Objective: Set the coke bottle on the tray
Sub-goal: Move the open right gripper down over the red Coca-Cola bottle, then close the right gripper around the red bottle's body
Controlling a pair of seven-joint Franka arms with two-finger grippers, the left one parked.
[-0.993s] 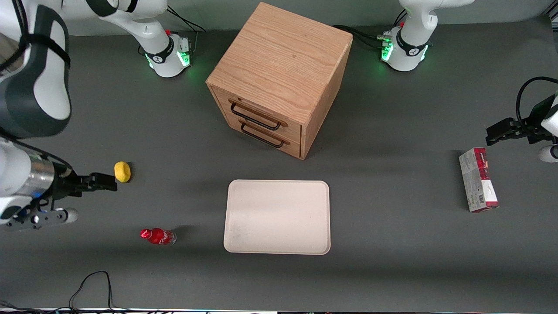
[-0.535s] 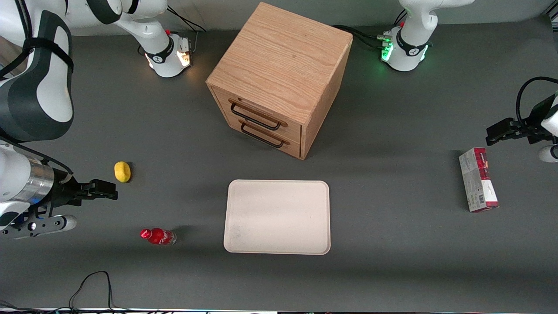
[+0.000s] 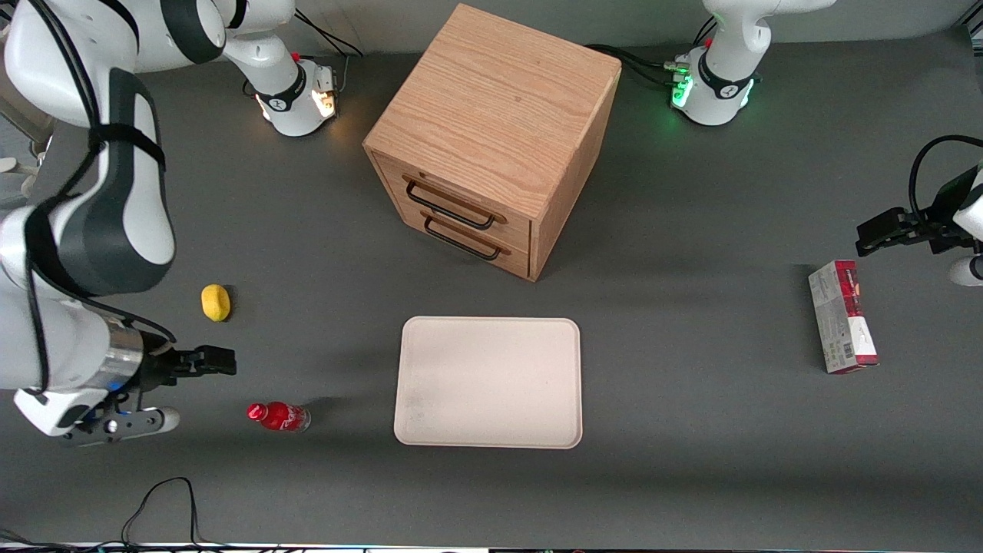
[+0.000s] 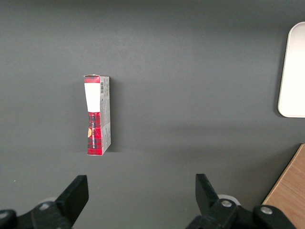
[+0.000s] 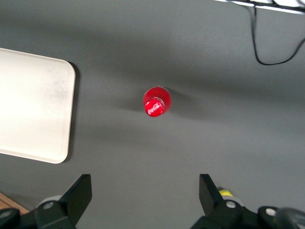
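The coke bottle [image 3: 278, 415] stands upright on the grey table, with a red cap and red label. It is apart from the cream tray [image 3: 488, 382], toward the working arm's end. My right gripper [image 3: 219, 361] is open and empty. It hovers above the table a little farther from the front camera than the bottle, not touching it. In the right wrist view the bottle's red cap [image 5: 156, 101] shows from above, ahead of the open gripper [image 5: 145, 191], with the tray's rounded corner [image 5: 33, 109] beside it.
A yellow lemon-like object [image 3: 216, 302] lies farther from the front camera than the gripper. The wooden drawer cabinet [image 3: 491, 138] stands farther back than the tray. A red-and-grey carton [image 3: 842, 326] lies toward the parked arm's end. A black cable [image 3: 161, 499] loops near the table's front edge.
My right gripper has moved nearer the front camera and closer to the bottle, away from the yellow object. The bottle and tray have not moved.
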